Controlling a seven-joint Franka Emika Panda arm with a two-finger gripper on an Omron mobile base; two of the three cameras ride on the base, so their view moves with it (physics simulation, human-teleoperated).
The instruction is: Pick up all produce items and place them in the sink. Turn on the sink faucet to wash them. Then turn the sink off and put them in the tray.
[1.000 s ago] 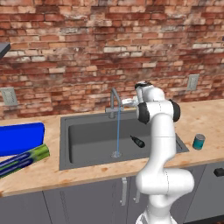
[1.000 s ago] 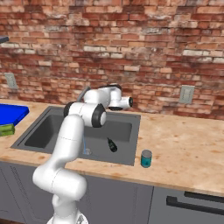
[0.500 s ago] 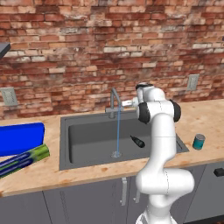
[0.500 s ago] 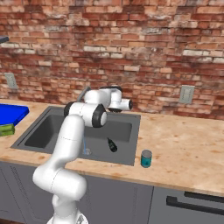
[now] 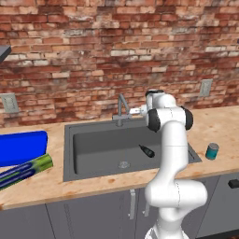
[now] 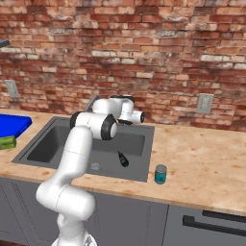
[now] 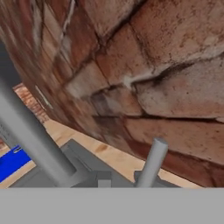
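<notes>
The produce item [image 5: 147,151], small, near-black and teardrop-shaped, lies on the floor of the dark grey sink [image 5: 93,144] near its right wall; the right base view has the produce item [image 6: 123,159] and the sink [image 6: 53,144] too. My gripper [image 5: 134,111] is raised at the back rim, right beside the sink faucet [image 5: 122,108]. Its fingertips are hidden, so their state is unclear. No water runs from the spout. In the hand view the faucet's thick spout [image 7: 33,138] and its thin lever [image 7: 152,162] stand close in front of the brick wall. The blue tray [image 5: 21,147] rests on the counter far left.
A green-and-blue striped box [image 5: 23,170] lies in front of the tray. A teal can [image 5: 212,151] stands on the wooden counter right of the sink, and the can [image 6: 161,174] is near the front edge. The brick wall rises just behind the faucet.
The stream of water that fell from the faucet into the sink is gone. The arm has stayed by the faucet with hardly any shift.
</notes>
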